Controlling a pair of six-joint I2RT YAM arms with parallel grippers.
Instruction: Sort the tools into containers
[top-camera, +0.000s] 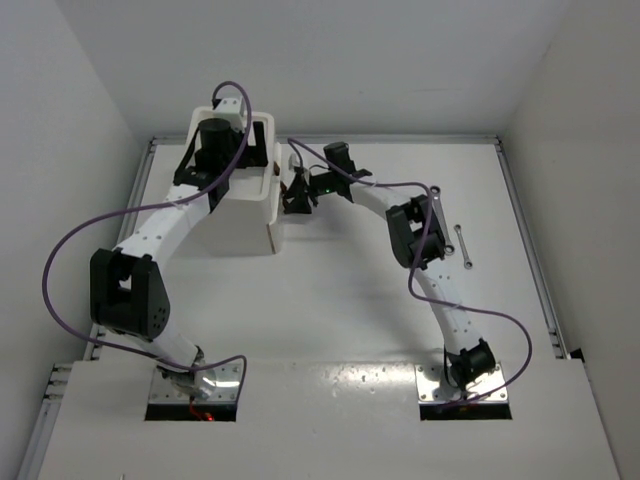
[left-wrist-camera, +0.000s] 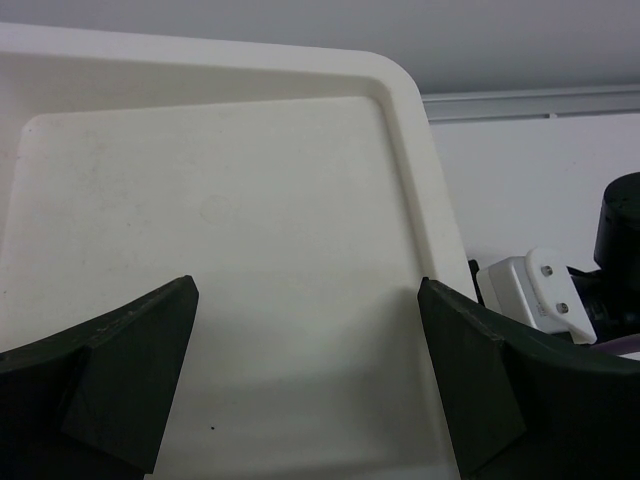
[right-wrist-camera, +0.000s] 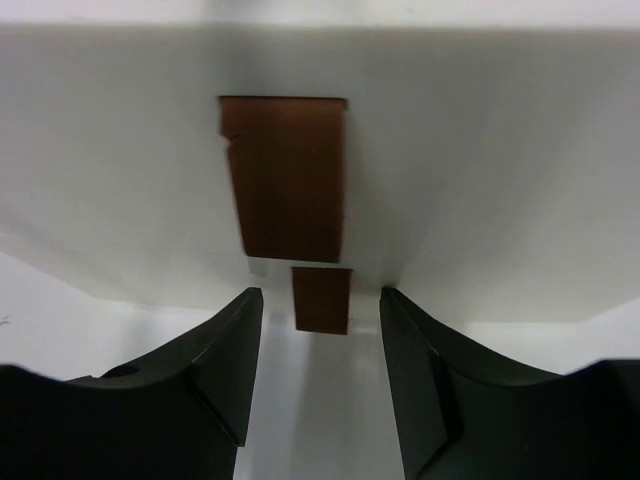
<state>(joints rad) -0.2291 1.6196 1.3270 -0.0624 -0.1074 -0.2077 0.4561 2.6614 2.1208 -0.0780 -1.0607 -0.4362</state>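
The white drawer unit stands at the back left of the table. My left gripper hangs over its shallow top tray, open and empty; the tray part in view is bare. My right gripper faces the unit's drawer front, open and empty. A small dark-red knob sits just ahead of its fingertips, a larger one above it. Two silver wrenches lie on the table to the right. Pliers and screwdrivers are out of view.
Purple cables loop off both arms. The right arm's elbow hangs close to the wrenches. White walls and a raised rail border the table.
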